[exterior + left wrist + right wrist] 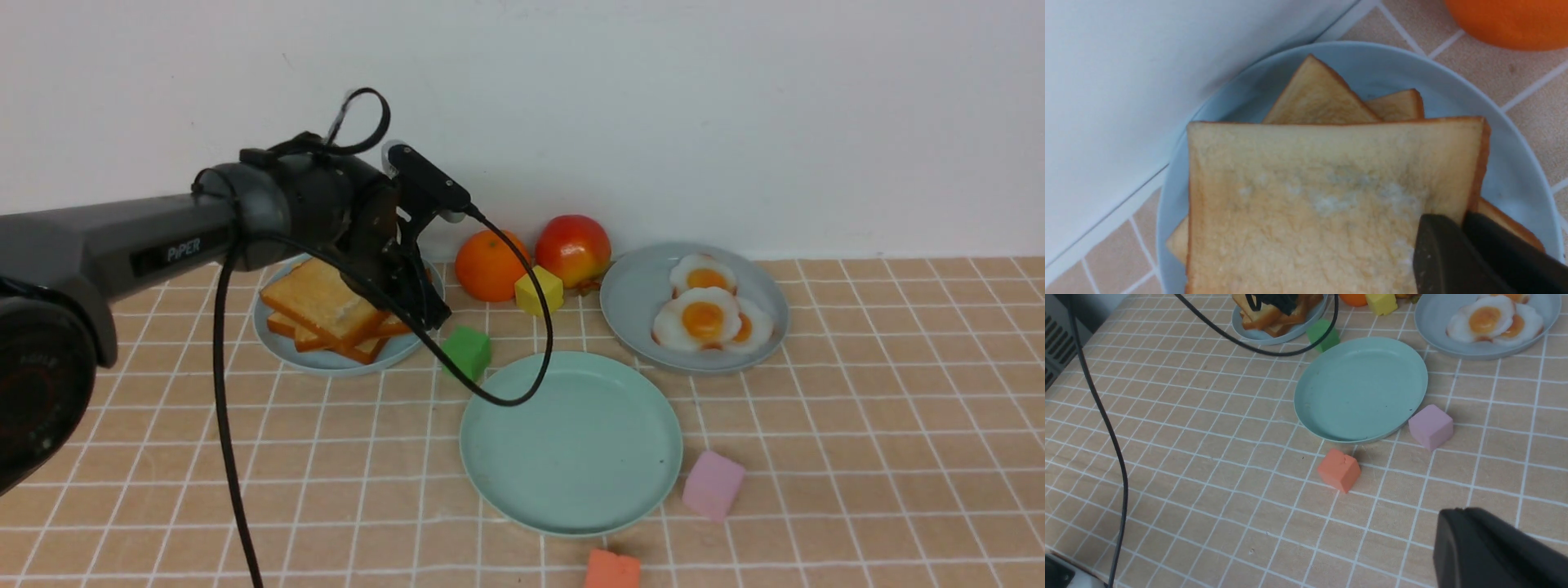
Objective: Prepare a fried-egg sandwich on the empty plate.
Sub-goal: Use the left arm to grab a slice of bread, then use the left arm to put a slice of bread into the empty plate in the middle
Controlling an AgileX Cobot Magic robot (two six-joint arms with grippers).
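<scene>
A tiled bench seen from the robot's side. Toward the far left, a light-blue plate (326, 363) holds a stack of toast, and the left gripper (420, 306) reaches down onto it. In the left wrist view its dark fingers (1443, 249) sit close together, with the crust edge of the top toast slice (1323, 204) running in between them: a narrow pinch at one corner, one finger over the top face. The slice is square, with no long axis, and spreads away from the fingers toward the left. The empty mint-green plate (571, 441) lies mid-bench, toward the near edge and to the right of the pinched toast, so the carry probably runs that way. Fried eggs (702, 320) wait on a grey-blue plate (637, 294) by the far edge. The right gripper (1494, 551) hangs high over the near side, well apart from the toast; its opening cannot be told.
</scene>
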